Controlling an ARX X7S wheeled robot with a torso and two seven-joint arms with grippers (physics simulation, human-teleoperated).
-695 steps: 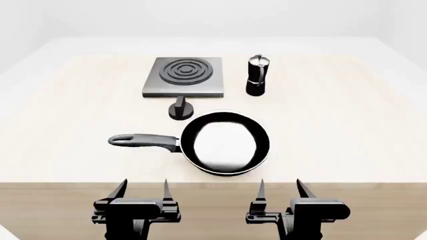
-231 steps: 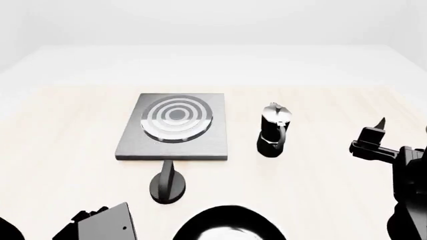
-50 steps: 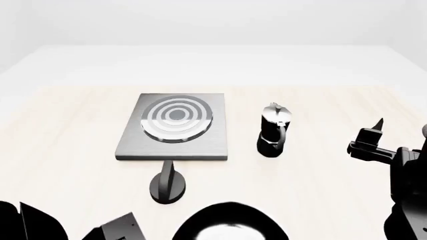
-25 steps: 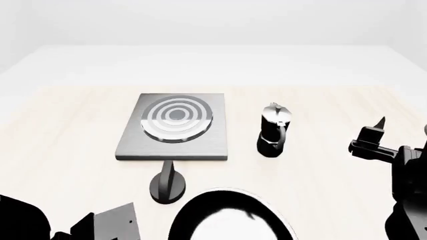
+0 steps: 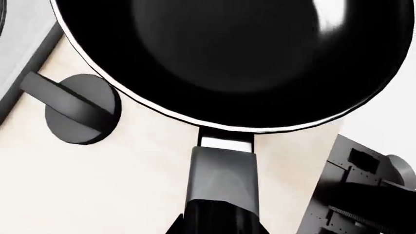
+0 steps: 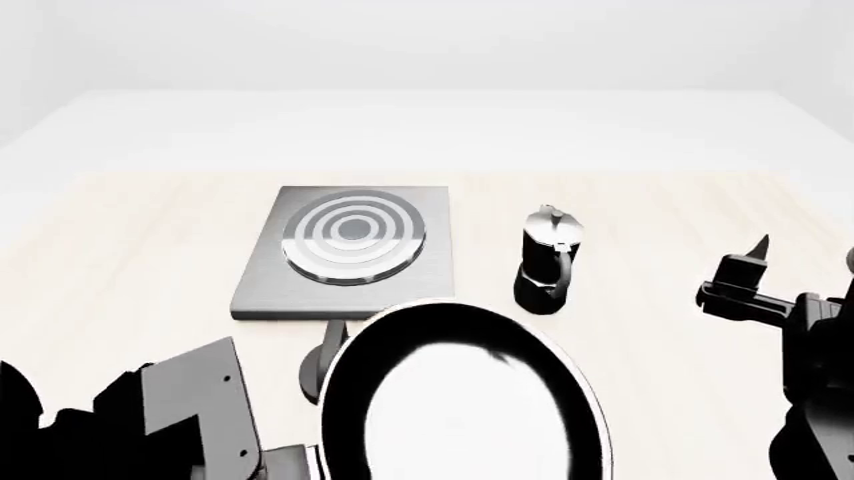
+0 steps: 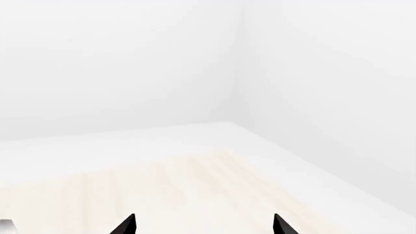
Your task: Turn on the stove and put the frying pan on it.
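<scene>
The matte black right gripper [image 7: 202, 225] shows as two slim, pointed black fingertips [image 7: 127, 225], tapering like blades. From the head camera the right arm [image 6: 814, 380] is a chunky black mass of rounded housings with a small boxy bracket. The left arm [image 6: 160, 420] carries a flat mid-grey rectangular panel edged in black. A dark grey plate [image 5: 348, 180] has small holes, possibly screw points, and a ribbed strip.

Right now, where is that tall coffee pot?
In the head view the moka pot stands upright on the table, just right of the stove and apart from it, beyond the frying pan.
</scene>
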